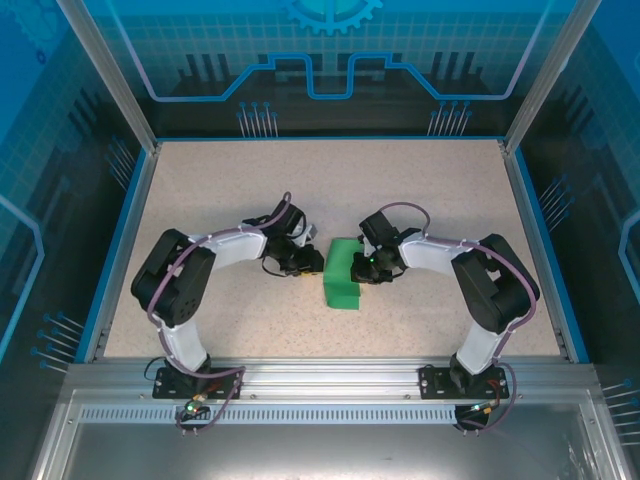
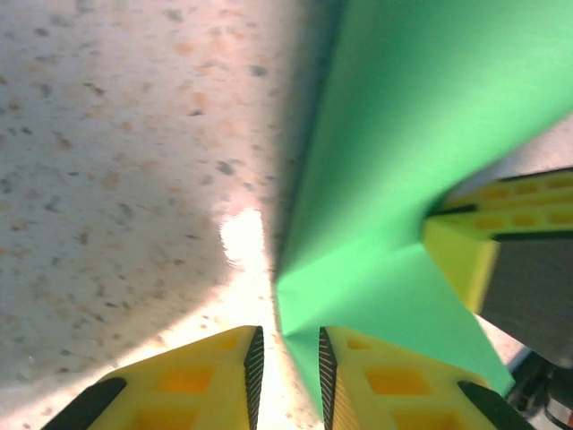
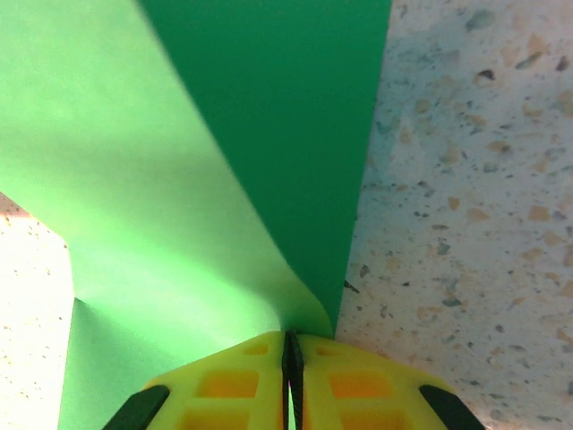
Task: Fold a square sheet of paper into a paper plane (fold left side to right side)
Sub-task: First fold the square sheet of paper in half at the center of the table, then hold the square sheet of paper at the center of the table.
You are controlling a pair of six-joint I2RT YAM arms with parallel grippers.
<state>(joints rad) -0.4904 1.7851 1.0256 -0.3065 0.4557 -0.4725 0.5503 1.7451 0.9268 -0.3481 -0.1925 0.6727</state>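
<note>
Step now, I think: bring the left side over to the right side & press it flat.

To do it well, the L claw (image 2: 288,372), at 9 o'clock of the paper, shd press down on the folded side. Its 2 yellow tips are a bit apart. The green edge sits in the gap, next to the 3 o'clock tip, not pinched. The R claw shd stay still as the L claw presses, so the edges line up & nothing rips.

The square sheet of paper (image 1: 345,272) is in the middle of the table (image 1: 220,190), between the 2 claws. It is bright green, thin & plain. It looks like a smaller tall shape, w/ one part lifted & curved up, not flat.

The R claw (image 3: 288,358), at 3 o'clock of the paper, is clamped tight on a curled bit of it. It shd hold on, not tug.
</note>
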